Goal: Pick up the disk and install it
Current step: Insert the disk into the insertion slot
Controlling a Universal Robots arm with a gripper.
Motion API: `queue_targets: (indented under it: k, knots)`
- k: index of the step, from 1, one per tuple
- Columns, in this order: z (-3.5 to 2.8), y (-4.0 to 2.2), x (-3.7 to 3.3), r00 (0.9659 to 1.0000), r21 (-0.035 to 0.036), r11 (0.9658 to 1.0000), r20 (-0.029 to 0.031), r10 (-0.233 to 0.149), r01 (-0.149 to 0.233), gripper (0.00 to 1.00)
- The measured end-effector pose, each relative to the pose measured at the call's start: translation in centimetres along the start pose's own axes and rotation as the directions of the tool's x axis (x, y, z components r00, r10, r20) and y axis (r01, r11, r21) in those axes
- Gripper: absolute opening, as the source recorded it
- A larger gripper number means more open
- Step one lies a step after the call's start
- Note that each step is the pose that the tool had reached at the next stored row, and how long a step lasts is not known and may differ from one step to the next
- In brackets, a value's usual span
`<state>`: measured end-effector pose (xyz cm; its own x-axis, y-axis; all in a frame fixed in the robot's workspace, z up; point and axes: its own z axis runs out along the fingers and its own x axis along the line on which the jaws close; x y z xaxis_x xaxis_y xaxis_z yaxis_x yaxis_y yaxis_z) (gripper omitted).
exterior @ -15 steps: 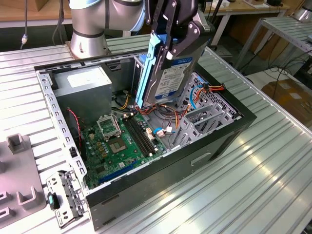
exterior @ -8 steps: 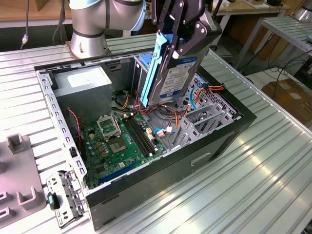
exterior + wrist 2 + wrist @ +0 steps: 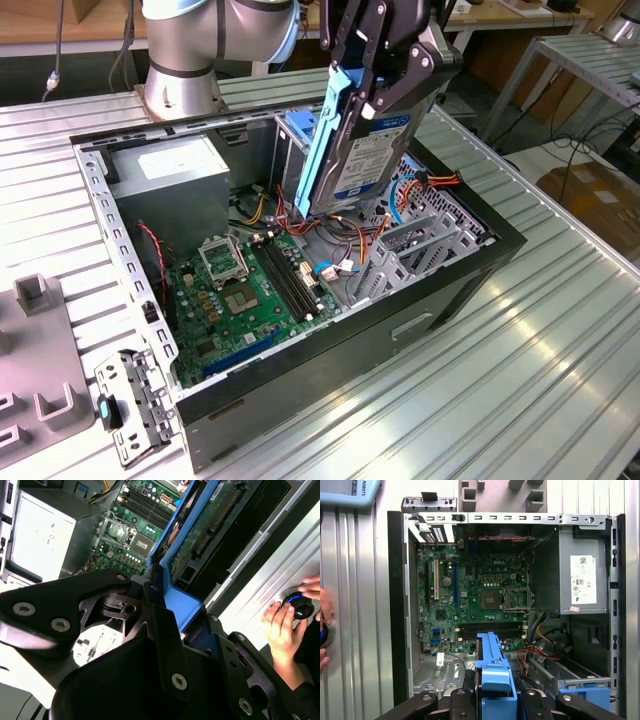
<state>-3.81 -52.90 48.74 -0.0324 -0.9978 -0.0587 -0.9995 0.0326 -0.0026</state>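
The disk (image 3: 362, 150) hangs nearly on edge above the open computer case (image 3: 330, 345), over its drive-cage end. It is silver-black with a white label and blue side rails. My gripper (image 3: 383, 82) is shut on its upper part, one black finger on each side. In the first wrist view the disk's blue rail (image 3: 492, 670) runs out from between the fingers toward the motherboard. In the second wrist view the disk (image 3: 210, 525) shows its green circuit underside, framed by the blue rail.
Inside the case are a grey power-supply box (image 3: 170, 185), a green motherboard (image 3: 245, 290), orange and red cables (image 3: 350, 235) and a metal drive cage (image 3: 420, 245). A loose metal bracket (image 3: 130, 405) and grey fixtures (image 3: 35, 350) lie outside it. A person's hand (image 3: 282, 625) rests beside the case.
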Motion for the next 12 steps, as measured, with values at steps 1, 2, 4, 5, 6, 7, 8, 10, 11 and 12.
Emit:
queue_targets:
  k: [1,2,4,5,6,7,8,10,11,12]
  knots:
    - [0.00,-0.03,0.00,1.0000,0.0000,1.0000,0.0000,0.000,0.000,0.37]
    - [0.00,-0.03,0.00,1.0000,0.0000,1.0000,0.0000,0.000,0.000,0.37]
    - [0.00,-0.03,0.00,1.0000,0.0000,1.0000,-0.0001,0.000,0.000,0.37]
    - [0.00,-0.04,0.00,1.0000,0.0000,1.0000,0.0000,0.000,0.000,0.37]
    - [0.00,-0.04,0.00,1.0000,0.0000,1.0000,0.0000,0.000,0.000,0.37]
    - [0.00,-0.04,0.00,1.0000,0.0000,1.0000,0.0000,0.000,0.000,0.37]
    - [0.00,-0.04,0.00,1.0000,0.0000,1.0000,-0.0001,0.000,0.000,0.37]
    - [0.00,-0.04,0.00,1.0000,0.0000,1.0000,0.0000,0.000,0.000,0.37]
    - [-0.01,-0.05,0.06,1.0000,0.0000,1.0000,-0.0001,0.000,0.000,0.37]
    - [0.00,-0.06,0.16,1.0000,0.0000,1.0000,0.0001,0.000,0.000,0.37]
